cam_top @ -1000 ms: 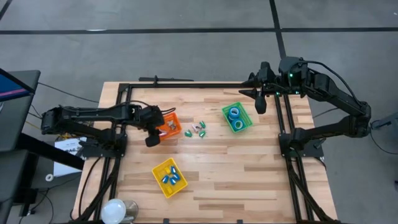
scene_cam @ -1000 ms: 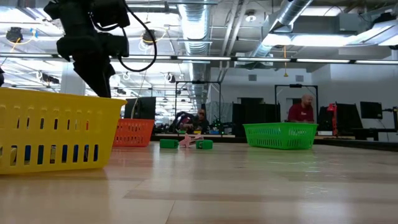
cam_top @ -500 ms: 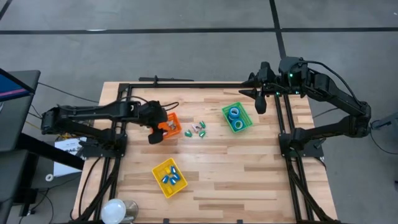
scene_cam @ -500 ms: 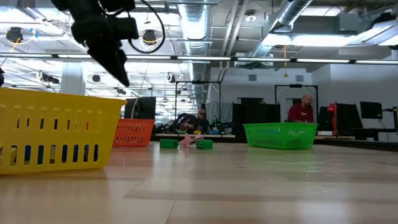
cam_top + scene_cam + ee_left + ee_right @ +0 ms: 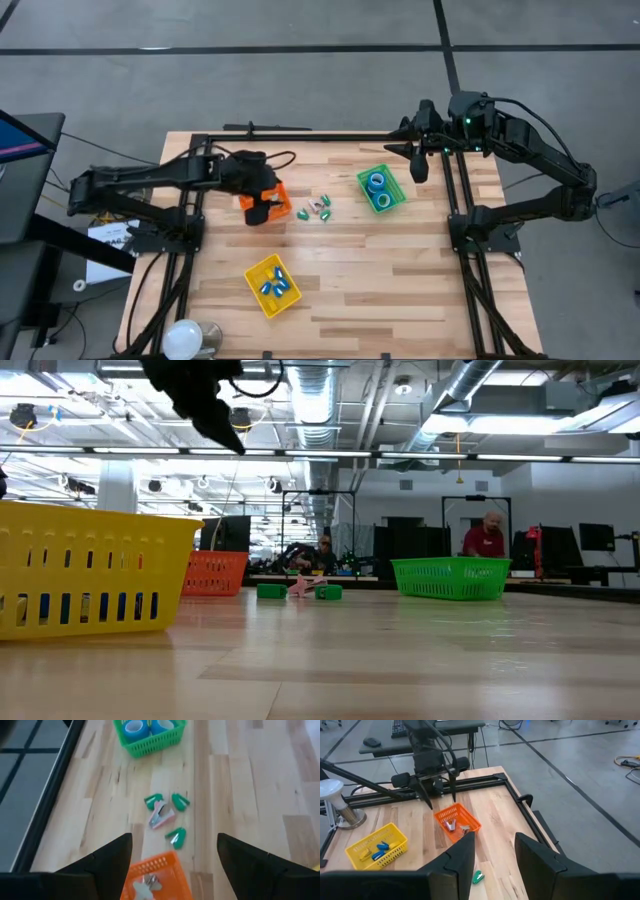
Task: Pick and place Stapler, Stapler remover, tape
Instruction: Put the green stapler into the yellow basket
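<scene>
From above, the left end effector hangs wide and empty over the orange bin; the right end effector waits partly open. Left wrist view: the stapler remover, probably light, rigid and slippery, lies on the worktop; pinch across its body.

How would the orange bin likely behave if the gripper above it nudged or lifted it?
The orange bin looks like thin slotted plastic holding only a few small pieces, so it is probably light and would slide on the smooth wood table rather than resist. Its low, wide shape suggests it is unlikely to tip. With the left gripper open above it, gripping one wall might flex it.
</scene>
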Controlling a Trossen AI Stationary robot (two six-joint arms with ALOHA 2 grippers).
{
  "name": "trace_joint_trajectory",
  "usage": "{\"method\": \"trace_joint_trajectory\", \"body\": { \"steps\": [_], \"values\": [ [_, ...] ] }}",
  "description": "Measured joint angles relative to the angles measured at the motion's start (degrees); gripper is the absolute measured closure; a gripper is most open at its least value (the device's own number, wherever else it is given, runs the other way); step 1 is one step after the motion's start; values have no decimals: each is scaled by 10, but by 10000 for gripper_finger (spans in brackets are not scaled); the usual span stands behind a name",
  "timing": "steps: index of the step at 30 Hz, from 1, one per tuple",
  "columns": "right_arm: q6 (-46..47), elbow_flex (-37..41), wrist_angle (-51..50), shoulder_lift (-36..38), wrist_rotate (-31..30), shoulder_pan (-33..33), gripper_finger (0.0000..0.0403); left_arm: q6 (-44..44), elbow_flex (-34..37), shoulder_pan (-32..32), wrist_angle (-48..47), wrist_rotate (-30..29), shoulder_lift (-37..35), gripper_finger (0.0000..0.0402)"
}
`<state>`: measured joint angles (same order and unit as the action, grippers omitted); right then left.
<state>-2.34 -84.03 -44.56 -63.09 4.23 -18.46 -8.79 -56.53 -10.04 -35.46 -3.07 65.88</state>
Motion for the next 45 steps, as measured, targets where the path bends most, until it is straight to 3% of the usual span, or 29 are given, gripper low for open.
{"method": "trace_joint_trajectory", "body": {
  "steps": [21, 45],
  "values": [
    [9, 0, 0, 0, -4, 0, 272, -135, -112, 0, 2, 47, 195, 120],
    [9, 0, -3, 0, -4, 0, 272, -259, -114, 0, 22, 49, 355, 151]
  ]
}}
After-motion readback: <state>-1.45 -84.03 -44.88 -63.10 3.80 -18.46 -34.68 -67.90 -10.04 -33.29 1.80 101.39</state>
